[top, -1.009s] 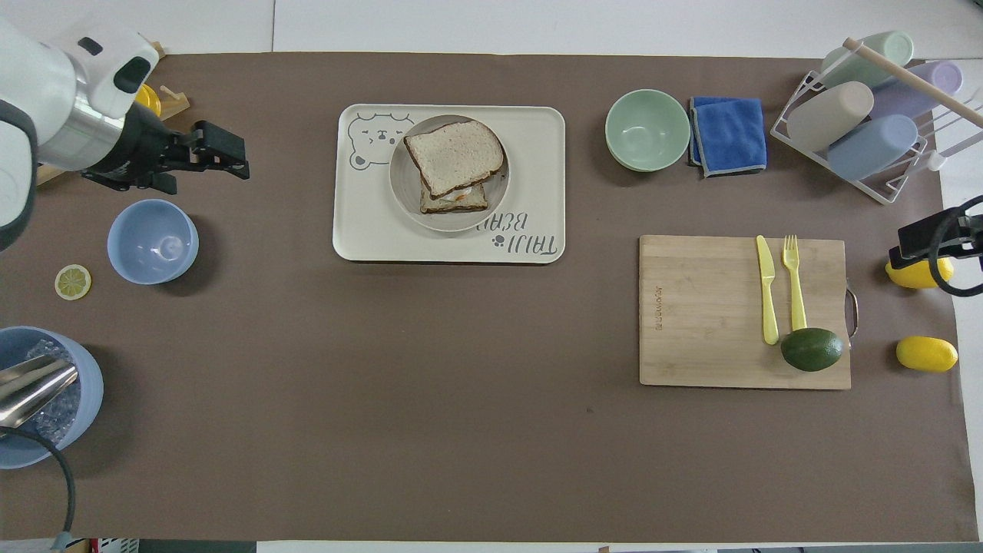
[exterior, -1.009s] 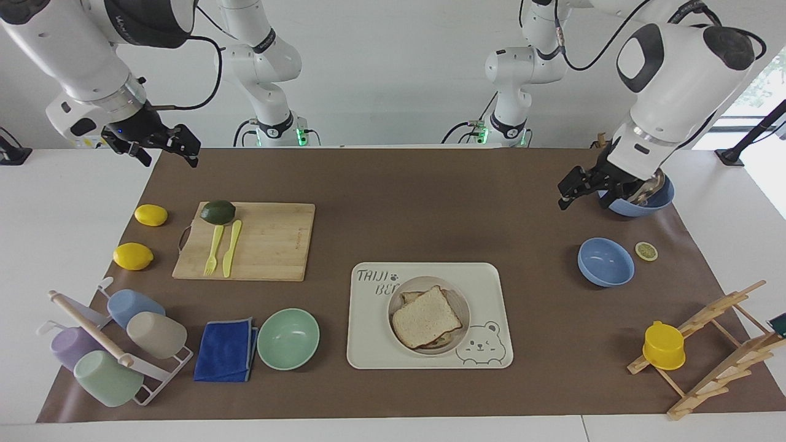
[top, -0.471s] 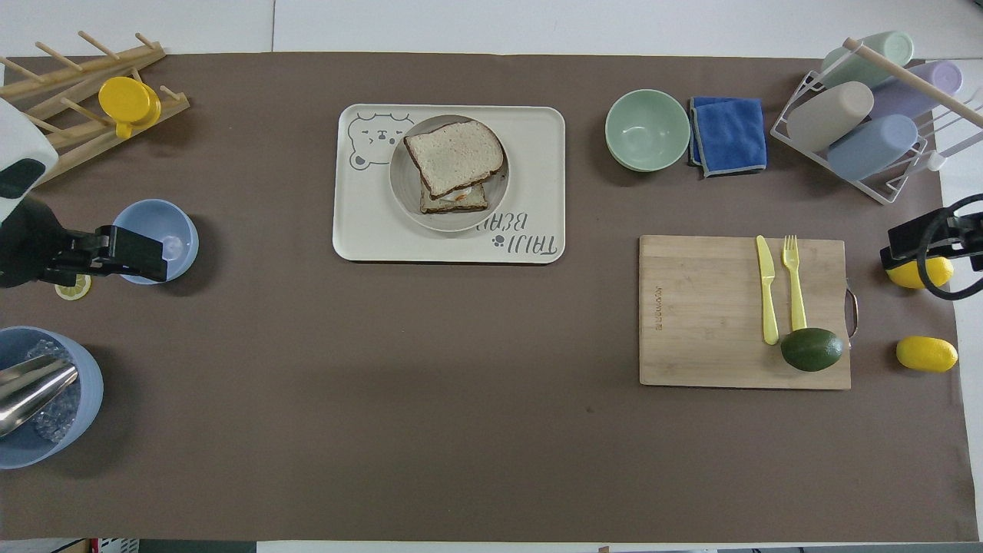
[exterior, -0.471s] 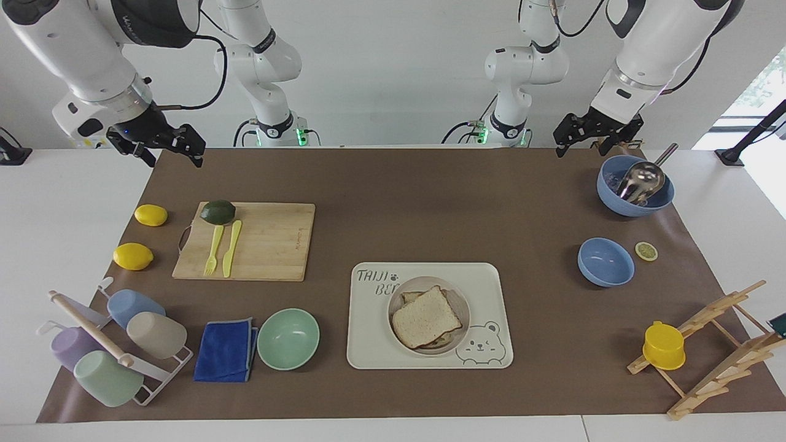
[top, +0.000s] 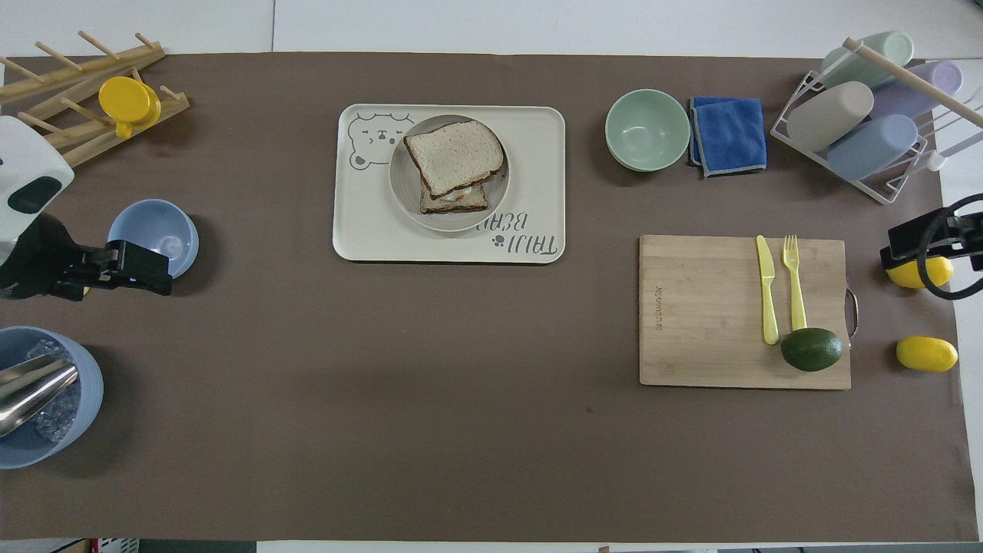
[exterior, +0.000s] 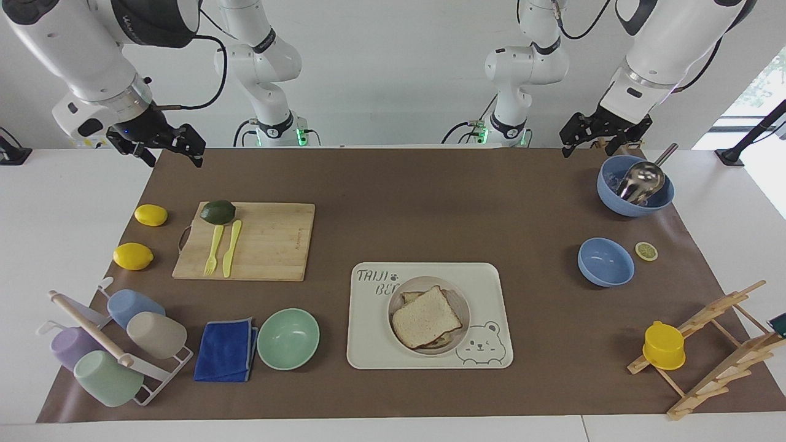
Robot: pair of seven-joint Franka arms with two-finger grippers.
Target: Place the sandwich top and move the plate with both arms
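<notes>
The sandwich top (exterior: pixel 426 317) is laid on the plate (exterior: pixel 463 314); both jaws stand wide and empty, so the plate must be gripped next.

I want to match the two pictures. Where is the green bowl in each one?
Facing view: the green bowl sits low in the picture, beside the blue cloth.
Overhead view: the same bowl sits high up.
Shared landmark: the blue cloth lies right beside it in both.
</notes>
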